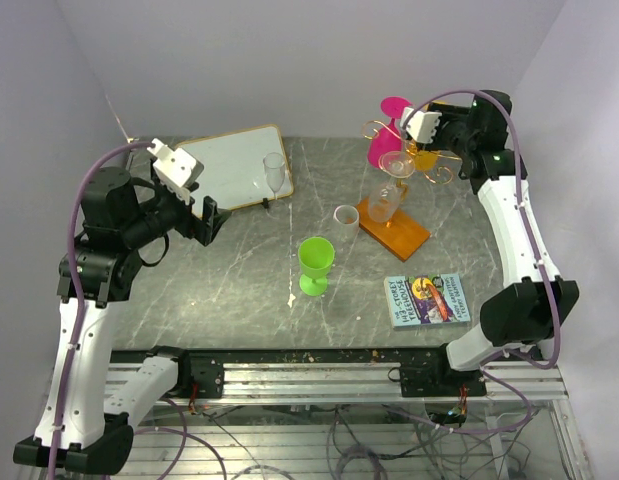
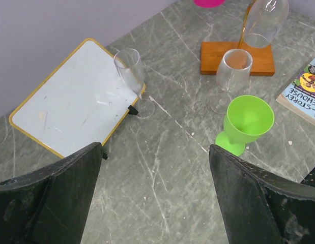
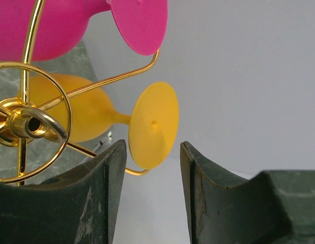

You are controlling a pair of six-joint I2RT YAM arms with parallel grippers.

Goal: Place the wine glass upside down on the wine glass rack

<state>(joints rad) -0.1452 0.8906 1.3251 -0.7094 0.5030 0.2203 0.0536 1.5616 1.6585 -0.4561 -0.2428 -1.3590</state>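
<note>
The gold wire rack [image 1: 444, 172] stands on its orange base [image 1: 401, 233] at the back right. A pink glass [image 1: 387, 137], a yellow glass [image 1: 426, 160] and a clear glass [image 1: 387, 198] hang upside down on it. In the right wrist view the yellow glass [image 3: 81, 114] hangs from a gold arm [image 3: 37, 123], its foot just ahead of my fingertips. My right gripper [image 3: 153, 152] is open and holds nothing; it shows at the rack's top in the top view [image 1: 429, 140]. My left gripper [image 2: 154, 152] is open and empty above the table's left side [image 1: 207, 218].
A green glass [image 1: 316, 264], a small clear glass [image 1: 346, 215] and a tall clear glass [image 1: 276, 174] stand upright on the table. A white board [image 1: 229, 168] leans at the back left. A book [image 1: 427, 299] lies front right. Walls close in at the back and sides.
</note>
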